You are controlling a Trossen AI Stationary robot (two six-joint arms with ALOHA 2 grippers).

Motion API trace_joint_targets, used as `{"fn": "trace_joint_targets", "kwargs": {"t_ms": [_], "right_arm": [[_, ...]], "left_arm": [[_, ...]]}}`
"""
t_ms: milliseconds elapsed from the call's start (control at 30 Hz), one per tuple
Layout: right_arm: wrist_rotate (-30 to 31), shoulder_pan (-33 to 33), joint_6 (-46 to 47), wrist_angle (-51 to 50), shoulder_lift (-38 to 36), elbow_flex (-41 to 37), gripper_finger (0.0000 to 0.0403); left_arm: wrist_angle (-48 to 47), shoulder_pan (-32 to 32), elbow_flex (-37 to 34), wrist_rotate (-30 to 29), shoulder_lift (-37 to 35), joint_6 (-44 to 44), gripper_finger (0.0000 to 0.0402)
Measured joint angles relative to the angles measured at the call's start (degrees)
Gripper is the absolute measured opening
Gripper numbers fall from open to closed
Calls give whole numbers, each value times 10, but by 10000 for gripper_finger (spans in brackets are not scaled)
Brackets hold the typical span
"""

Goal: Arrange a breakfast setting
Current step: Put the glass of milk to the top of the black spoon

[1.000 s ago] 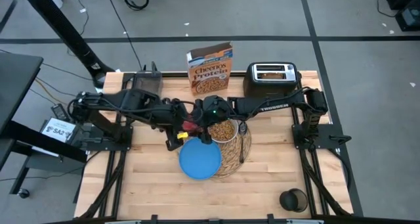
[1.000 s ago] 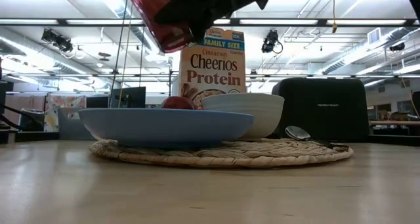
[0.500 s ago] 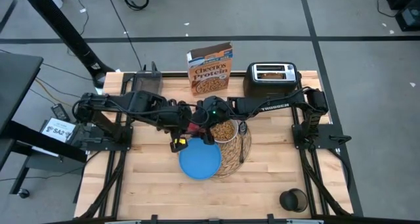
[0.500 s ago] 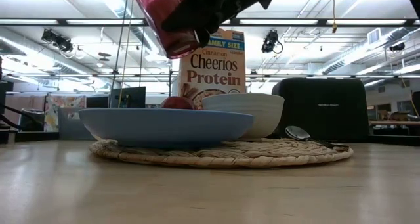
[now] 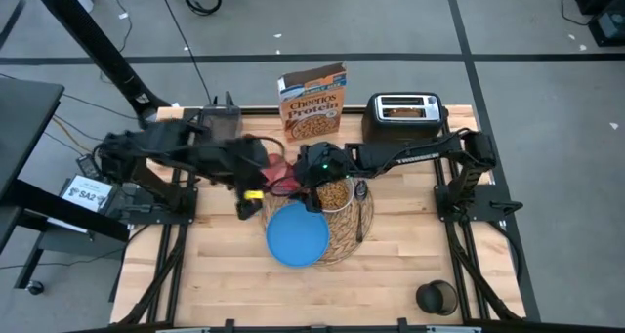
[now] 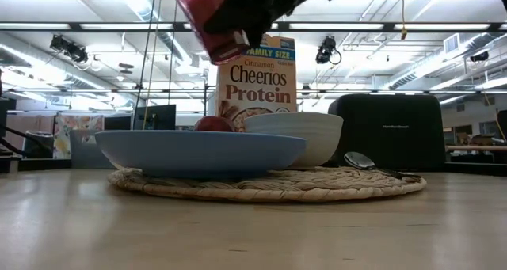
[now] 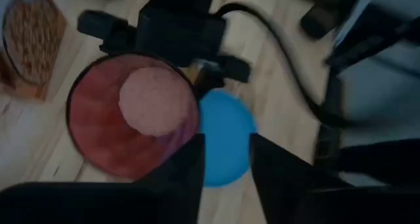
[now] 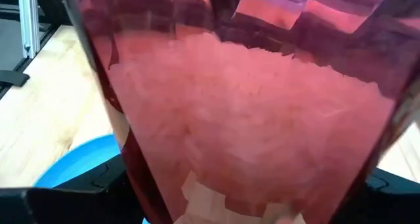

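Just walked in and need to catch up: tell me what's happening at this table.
The right hand grips the translucent pink cup and holds it in the air just behind the blue plate. The left hand is open close by, holding nothing. On the woven placemat sit the plate, a white bowl of cereal and a spoon, with a red apple behind the plate. The cup is not yet set down.
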Motion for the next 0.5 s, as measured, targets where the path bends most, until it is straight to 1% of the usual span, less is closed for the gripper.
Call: {"fn": "trace_joint_targets", "kwargs": {"t_ms": [133,233,400,500], "right_arm": [[26,-7,24,5,-62,-76,333],[62,-8,44,24,-130,-165,333],[127,-1,86,103,-264,-336,333],[173,8,106,142,-340,-434,333]], "left_arm": [[-9,-6,53,-11,-18,-4,174],[23,-19,66,-64,-40,12,198],[96,-27,65,-118,-54,49,203],[118,-22,65,-175,-53,69,197]]}}
